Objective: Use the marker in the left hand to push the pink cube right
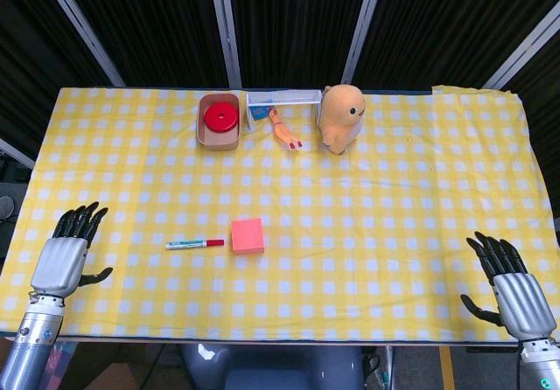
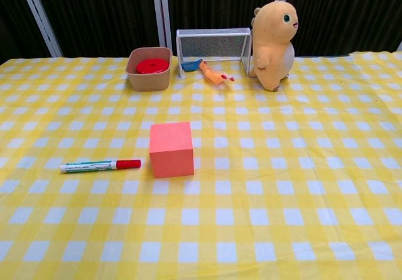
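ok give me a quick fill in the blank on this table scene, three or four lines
1. The marker lies flat on the cloth, its ____ cap pointing at the pink cube.
2. The marker lies to the ____ of the cube in both views.
3. The red disc sits inside a ____ box.
4. The left hand holds ____, fingers apart.

Missing words: red; left; tan; nothing
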`<state>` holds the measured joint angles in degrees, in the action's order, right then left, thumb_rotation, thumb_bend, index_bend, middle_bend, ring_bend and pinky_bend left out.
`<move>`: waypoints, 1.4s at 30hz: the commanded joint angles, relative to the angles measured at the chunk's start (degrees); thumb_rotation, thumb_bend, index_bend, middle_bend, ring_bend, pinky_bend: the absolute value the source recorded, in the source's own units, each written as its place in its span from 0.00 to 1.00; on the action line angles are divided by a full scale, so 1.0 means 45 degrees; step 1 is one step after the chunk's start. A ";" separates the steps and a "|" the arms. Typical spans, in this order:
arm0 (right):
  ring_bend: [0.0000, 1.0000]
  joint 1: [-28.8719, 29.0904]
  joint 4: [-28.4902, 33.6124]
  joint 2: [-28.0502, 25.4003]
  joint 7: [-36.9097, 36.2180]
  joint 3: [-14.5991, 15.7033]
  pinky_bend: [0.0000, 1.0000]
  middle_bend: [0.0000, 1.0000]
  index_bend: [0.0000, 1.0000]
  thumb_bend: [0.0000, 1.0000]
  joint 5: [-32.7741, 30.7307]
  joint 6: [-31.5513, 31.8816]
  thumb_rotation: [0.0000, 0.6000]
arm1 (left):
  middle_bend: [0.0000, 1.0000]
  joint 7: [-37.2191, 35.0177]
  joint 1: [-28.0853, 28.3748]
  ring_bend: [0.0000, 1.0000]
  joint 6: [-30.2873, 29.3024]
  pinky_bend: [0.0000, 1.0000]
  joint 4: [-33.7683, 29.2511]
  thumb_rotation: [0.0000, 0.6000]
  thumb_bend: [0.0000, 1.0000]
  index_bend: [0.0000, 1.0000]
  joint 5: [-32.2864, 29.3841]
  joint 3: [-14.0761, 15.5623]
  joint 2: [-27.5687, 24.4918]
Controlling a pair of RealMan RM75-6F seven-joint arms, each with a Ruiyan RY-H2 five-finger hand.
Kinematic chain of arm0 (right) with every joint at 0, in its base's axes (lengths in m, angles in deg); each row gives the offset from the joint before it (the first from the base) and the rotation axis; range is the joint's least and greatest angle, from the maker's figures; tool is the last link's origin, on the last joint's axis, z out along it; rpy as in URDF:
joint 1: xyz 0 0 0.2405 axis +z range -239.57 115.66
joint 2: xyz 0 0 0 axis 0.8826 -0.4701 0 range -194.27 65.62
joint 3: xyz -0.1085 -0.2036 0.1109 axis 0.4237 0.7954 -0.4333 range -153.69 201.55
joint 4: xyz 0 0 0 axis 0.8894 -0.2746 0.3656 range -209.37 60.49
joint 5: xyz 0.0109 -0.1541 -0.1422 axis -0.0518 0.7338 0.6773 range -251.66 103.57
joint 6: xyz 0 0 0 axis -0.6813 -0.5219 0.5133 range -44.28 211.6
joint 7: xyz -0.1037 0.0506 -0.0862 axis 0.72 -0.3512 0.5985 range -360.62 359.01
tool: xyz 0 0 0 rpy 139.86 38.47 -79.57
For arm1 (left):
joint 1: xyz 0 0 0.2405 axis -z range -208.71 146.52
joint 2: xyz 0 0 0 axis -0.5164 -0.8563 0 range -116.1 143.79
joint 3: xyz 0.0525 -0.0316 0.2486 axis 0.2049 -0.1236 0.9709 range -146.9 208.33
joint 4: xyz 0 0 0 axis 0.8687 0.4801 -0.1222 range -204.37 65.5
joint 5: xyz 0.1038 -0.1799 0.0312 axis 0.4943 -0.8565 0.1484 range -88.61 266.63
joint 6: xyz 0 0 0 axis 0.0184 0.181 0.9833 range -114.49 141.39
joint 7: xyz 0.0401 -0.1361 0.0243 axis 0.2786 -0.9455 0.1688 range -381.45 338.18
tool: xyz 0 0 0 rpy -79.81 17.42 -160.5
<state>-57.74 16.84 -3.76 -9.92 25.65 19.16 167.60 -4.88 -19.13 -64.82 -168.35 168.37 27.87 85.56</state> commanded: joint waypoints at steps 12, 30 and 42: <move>0.00 -0.0021 -0.0009 -0.0030 -0.0076 0.0004 0.00 0.00 0.00 0.32 0.0013 0.0046 1.00 | 0.00 0.0085 0.0001 0.00 -0.0005 0.02 -0.0004 1.00 0.15 0.00 0.0046 0.0031 0.0012; 0.00 0.0008 0.0031 -0.0016 -0.0008 -0.0001 0.00 0.00 0.00 0.32 0.0001 -0.0015 1.00 | 0.00 0.1018 0.0720 0.00 0.1114 0.08 -0.0180 1.00 0.15 0.18 -0.1404 -0.0572 0.0252; 0.00 0.0022 0.0029 -0.0052 -0.0161 -0.0005 0.00 0.00 0.00 0.32 -0.0012 -0.0031 1.00 | 0.04 0.2808 0.2432 0.00 0.2611 0.08 0.0182 1.00 0.22 0.33 -0.3931 -0.1566 0.2033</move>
<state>-57.64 16.96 -3.99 -10.65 25.63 19.10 167.45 6.57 -9.50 -53.99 -168.12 152.01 21.64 93.29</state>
